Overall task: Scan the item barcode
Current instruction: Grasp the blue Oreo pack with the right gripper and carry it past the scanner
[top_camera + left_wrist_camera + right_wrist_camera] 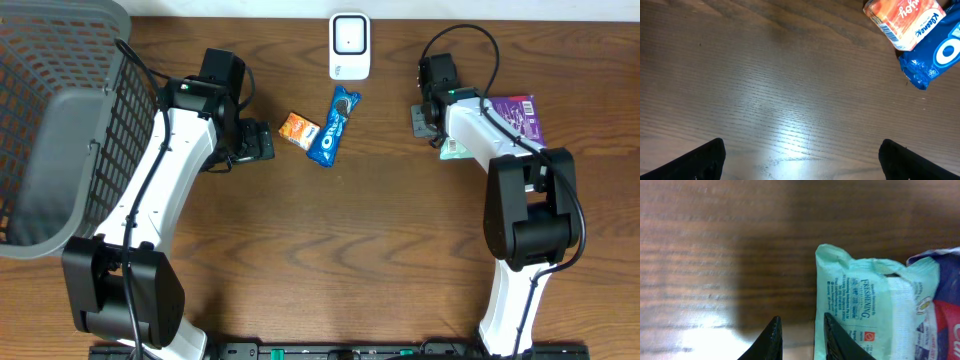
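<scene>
Careful, your right gripper (801, 339), jaws narrow and empty at the edge of the green packet (865, 305), could shove it aside instead of pinching it, while your left gripper (800, 160) gapes wide.

The right arm (482, 135) hides most of the mint-green packet (454, 150).

Bare bench (380, 220) in front is passable; Oreo pack (333, 125) and Kleenex pack (298, 129) block the way below the scanner (349, 45).
</scene>
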Motion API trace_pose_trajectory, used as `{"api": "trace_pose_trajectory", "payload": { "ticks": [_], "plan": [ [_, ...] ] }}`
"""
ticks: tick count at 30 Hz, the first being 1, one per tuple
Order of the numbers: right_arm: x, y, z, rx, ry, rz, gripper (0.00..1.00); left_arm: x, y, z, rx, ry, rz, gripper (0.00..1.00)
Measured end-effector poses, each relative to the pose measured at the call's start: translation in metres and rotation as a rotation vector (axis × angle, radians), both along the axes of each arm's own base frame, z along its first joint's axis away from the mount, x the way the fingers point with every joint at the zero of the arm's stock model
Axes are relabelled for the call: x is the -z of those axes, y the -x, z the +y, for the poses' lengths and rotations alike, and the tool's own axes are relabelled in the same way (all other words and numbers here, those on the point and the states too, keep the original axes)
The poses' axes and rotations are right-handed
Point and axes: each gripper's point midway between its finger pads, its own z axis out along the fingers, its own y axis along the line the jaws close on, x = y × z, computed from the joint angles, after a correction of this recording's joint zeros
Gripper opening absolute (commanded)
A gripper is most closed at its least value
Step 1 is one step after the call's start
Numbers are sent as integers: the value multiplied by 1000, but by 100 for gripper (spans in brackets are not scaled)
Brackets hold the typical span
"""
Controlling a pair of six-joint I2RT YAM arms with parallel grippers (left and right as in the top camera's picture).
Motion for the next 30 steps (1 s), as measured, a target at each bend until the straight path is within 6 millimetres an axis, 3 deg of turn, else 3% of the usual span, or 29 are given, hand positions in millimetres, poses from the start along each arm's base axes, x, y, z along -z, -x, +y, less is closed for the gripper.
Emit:
{"api": "trace_pose_trajectory", "payload": {
  "ticks": [8,12,15,24,28,30],
  "plan": [
    [-11,0,9,4,-24,18,30,0,0,0,0,0,0,98],
    [-34,-12,45,-45,-175,-1,36,0,0,0,0,0,0,98],
    [-43,-14,76,-92,-332,4,35,0,0,0,0,0,0,98],
    [-53,9,143,-125,-691,118,33,0,0,0,0,0,0,98],
    [-54,22,176,-163,-746,155,47,0,0,0,0,0,0,98],
    [-54,27,192,-190,-754,161,47,0,0,0,0,0,0,98]
  ]
}}
